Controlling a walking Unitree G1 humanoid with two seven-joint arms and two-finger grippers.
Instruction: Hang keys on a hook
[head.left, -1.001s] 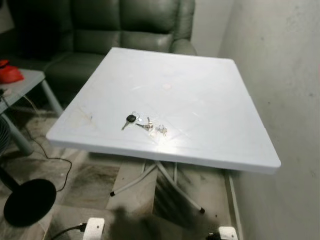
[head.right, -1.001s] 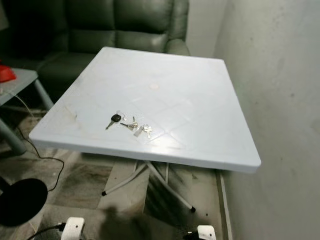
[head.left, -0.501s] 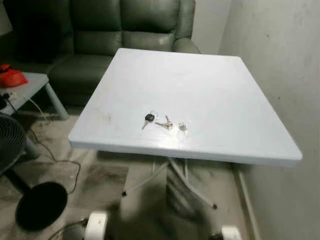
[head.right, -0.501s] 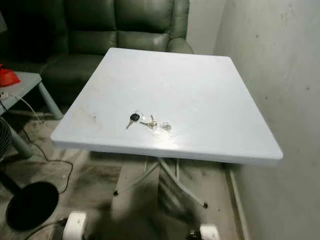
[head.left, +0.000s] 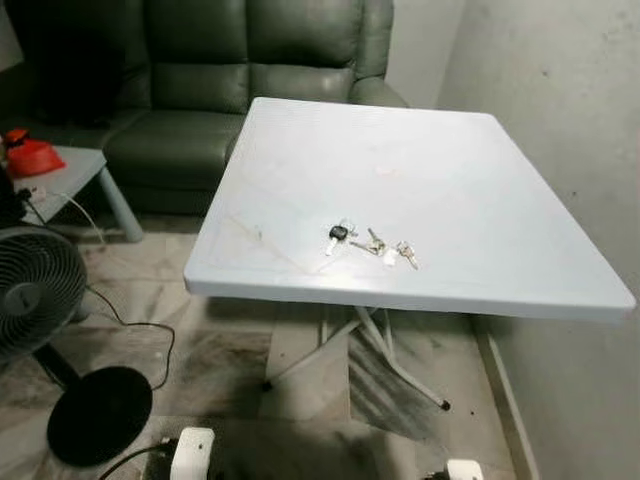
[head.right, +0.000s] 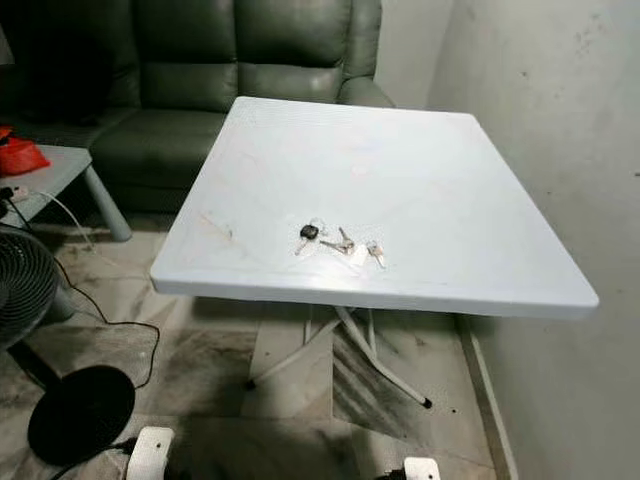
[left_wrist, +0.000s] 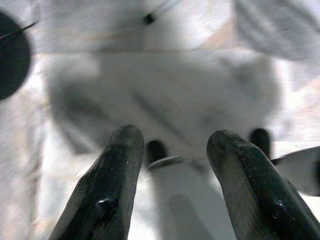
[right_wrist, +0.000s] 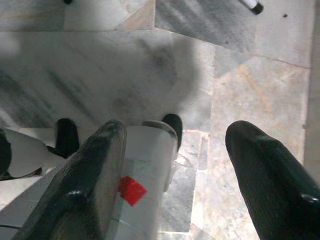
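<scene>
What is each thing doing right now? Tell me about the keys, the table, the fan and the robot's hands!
keys: lying flat on the table, near its front edge, not picked up.
table: standing, unfolded.
fan: upright on the floor, plugged cord trailing; spinning or not, cannot tell.
left hand: open, pointing down at the floor.
right hand: open, pointing down at the floor.

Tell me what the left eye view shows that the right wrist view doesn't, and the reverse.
Left eye view: the keys lying on the white table, the green sofa behind it, and a fan on the robot's left. Right wrist view: the right pincer, open, hanging above the floor, and a red mark on a white robot part. Shared: that marbled floor.
</scene>
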